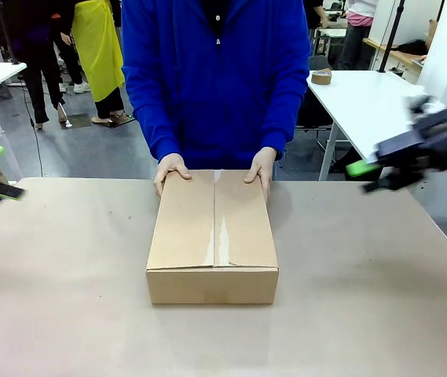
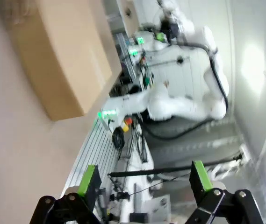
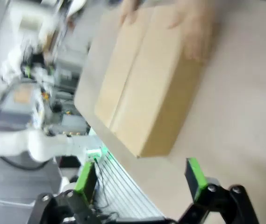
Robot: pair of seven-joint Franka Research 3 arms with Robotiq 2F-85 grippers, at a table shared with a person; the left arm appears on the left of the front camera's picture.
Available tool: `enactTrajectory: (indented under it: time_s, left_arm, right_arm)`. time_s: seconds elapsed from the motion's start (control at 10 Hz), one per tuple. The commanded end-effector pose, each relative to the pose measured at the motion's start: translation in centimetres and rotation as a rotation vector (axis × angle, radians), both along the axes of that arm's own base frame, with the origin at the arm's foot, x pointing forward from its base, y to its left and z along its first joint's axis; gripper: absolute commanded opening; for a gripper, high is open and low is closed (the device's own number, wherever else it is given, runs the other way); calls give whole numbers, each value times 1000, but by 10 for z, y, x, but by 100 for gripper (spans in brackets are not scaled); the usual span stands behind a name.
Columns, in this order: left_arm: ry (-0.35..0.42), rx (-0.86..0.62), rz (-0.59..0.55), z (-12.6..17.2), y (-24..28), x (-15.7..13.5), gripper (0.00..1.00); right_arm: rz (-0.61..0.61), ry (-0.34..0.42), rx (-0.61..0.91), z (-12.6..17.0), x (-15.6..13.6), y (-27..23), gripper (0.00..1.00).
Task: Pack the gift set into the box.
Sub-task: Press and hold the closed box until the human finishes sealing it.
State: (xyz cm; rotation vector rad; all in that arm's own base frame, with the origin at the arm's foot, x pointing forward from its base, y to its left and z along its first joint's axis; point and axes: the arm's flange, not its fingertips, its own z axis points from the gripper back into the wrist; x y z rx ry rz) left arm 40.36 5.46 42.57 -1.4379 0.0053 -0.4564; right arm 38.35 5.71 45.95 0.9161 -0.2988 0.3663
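Tabletop (image 1: 66, 306) with closed plain brown box (image 1: 212, 236)

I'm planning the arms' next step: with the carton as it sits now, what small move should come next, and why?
Probably wait, with both arms off to the table's sides. The box has its flaps folded shut, the person's hands rest on its far corners, and the left gripper and right gripper are open with nothing between their fingers.

Bright even light, blurred wrist views
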Motion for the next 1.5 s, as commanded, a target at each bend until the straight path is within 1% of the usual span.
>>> enactTrajectory:
  time_s: [0.0, 0.1, 0.2, 0.3, 0.4, 0.5, 0.6, 0.7, 0.8, 0.9, 1.0, 1.1, 1.2, 1.3, 1.4]
  left_arm:
    - [-193, -196, -160, -37, -53, -2, 100]
    - [-227, -250, -177, -53, -72, -1, 100]
    - [-241, -83, -79, -54, -66, 5, 100]
    - [-193, -151, -140, -32, -74, -4, 100]
    - [-193, -151, -140, -32, -74, -4, 100]
    - [-231, -145, -147, -54, -86, 0, 100]
    - [-509, -192, -94, -60, -127, 19, 100]
    - [-729, -266, -46, -66, -153, 35, 100]
    - [-930, -310, -7, -71, -172, 45, 100]
    - [-1133, -353, -27, -79, -187, 51, 100]
    - [-1277, -372, -57, -92, -205, 54, 100]
    - [-1420, -318, -83, -104, -219, 55, 100]
    - [-1486, -5, -6, -98, -207, 61, 100]
    - [-1083, -317, -20, -85, -216, 56, 100]
    - [-1083, -317, -20, -85, -216, 56, 100]
  right_arm:
    - [366, -395, 216, -35, 7, 63, 100]
    - [432, -502, 263, -40, -6, 81, 100]
    - [395, -360, 64, -33, -14, 56, 100]
    - [221, -237, 44, -21, -7, 87, 100]
    - [221, -237, 44, -21, -7, 87, 100]
    - [319, -321, 51, -28, -13, 93, 100]
    - [572, -566, 135, -40, 9, 120, 100]
    - [569, -676, 194, -53, 24, 128, 100]
    - [561, -798, 203, -63, 34, 133, 100]
    - [572, -882, 251, -73, 45, 137, 100]
    - [611, -924, 269, -90, 56, 147, 100]
    - [626, -893, 265, -104, 64, 154, 100]
    - [571, -859, 182, -65, 39, 138, 100]
    - [571, -859, 182, -65, 39, 138, 100]
    - [571, -859, 182, -65, 39, 138, 100]
